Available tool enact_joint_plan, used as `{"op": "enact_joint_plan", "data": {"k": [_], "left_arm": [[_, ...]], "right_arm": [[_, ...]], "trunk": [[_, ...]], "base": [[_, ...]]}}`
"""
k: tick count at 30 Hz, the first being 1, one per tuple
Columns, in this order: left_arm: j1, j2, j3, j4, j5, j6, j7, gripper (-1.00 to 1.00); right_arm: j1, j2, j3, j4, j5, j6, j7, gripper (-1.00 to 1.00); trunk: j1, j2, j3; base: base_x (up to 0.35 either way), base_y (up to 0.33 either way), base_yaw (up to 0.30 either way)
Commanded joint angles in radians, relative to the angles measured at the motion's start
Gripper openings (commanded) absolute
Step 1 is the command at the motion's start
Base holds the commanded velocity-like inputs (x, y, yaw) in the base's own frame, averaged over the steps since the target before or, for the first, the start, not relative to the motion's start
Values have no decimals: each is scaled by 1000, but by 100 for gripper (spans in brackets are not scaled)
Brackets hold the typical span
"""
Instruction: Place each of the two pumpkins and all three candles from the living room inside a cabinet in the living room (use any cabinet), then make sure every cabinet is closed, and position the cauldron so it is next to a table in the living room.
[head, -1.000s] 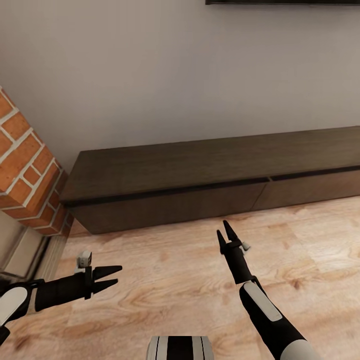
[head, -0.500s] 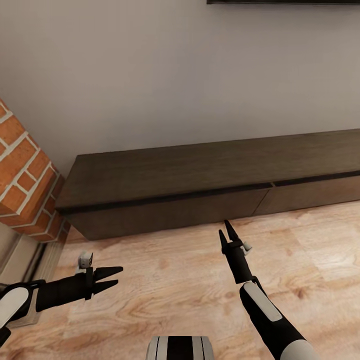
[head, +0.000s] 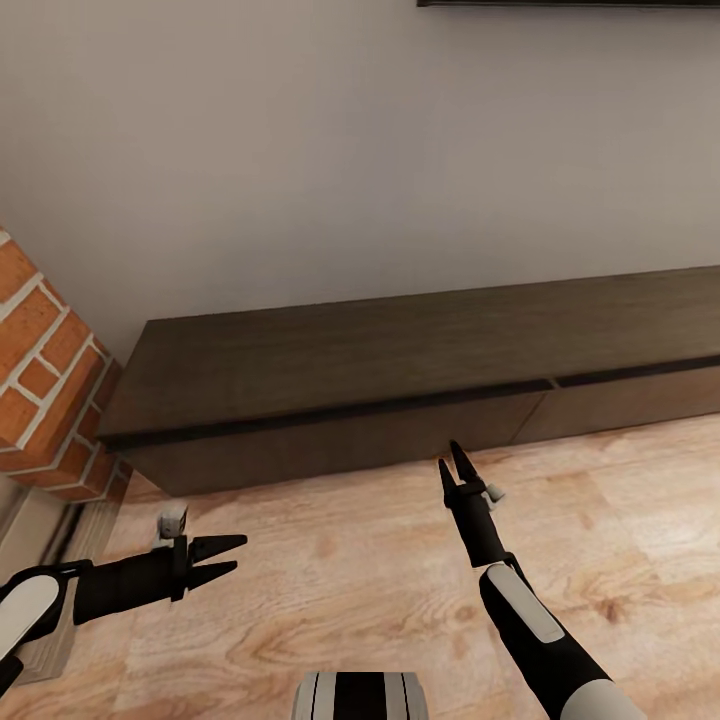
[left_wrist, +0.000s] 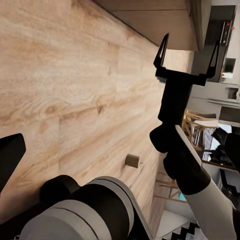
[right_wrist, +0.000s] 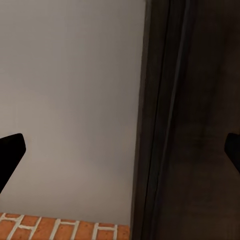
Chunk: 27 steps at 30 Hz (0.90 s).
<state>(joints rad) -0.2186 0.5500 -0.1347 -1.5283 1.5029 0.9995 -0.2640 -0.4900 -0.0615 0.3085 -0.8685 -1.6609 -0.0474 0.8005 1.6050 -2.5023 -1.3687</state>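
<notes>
The cabinet (head: 420, 390) is a long, low, dark-brown wood-grain unit standing against the pale wall (head: 330, 150), running from the brick column (head: 45, 370) at the left out past the right edge of the head view. Its slab top is bare. Its flat drawer fronts sit flush and closed, with a vertical seam between two of them right of centre. In the right wrist view the cabinet (right_wrist: 200, 120) appears as a dark surface beside the wall, with brick at one edge.

The right gripper (head: 455, 468) hovers over the wooden floor (head: 350, 580) just in front of the cabinet's drawer fronts, fingers pointing toward the cabinet. Its jaws are spread apart and hold nothing. In the left wrist view the right gripper (left_wrist: 189, 50) shows both fingers parted above the floor.

The left gripper (head: 232, 556) hangs nearer and to the left, above the floor, pointing right. Its jaws are likewise parted and empty.

A small brown object (left_wrist: 132, 161) lies on the floor in the left wrist view; what it is cannot be told. A wooden chair (left_wrist: 197, 122) stands farther off in that view.
</notes>
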Motion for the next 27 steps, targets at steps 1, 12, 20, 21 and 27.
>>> {"op": "enact_joint_plan", "data": {"k": [1,12,20,21,27], "left_arm": [[-1,0,-1,0,-7,1,-9,100],[-1,-1,-2,1,-7,1,-8,100],[-1,-1,-8,1,-7,1,-9,100],[-1,-1,-11,1,-7,1,-9,100],[-1,-2,-18,-2,-7,1,-12,100]], "right_arm": [[-1,-1,6,1,-10,-5,3,100],[-1,-1,6,13,-10,-6,3,100],[-1,-1,5,39,-10,-6,5,100],[-1,-1,5,40,-10,-6,5,100],[-1,-1,4,42,-9,-6,6,100]], "trunk": [[0,0,-1],[0,0,-1],[0,0,-1],[0,0,-1],[2,-1,-20]], "base": [[66,0,0],[135,0,0],[81,0,0],[6,0,0],[2,0,0]]}}
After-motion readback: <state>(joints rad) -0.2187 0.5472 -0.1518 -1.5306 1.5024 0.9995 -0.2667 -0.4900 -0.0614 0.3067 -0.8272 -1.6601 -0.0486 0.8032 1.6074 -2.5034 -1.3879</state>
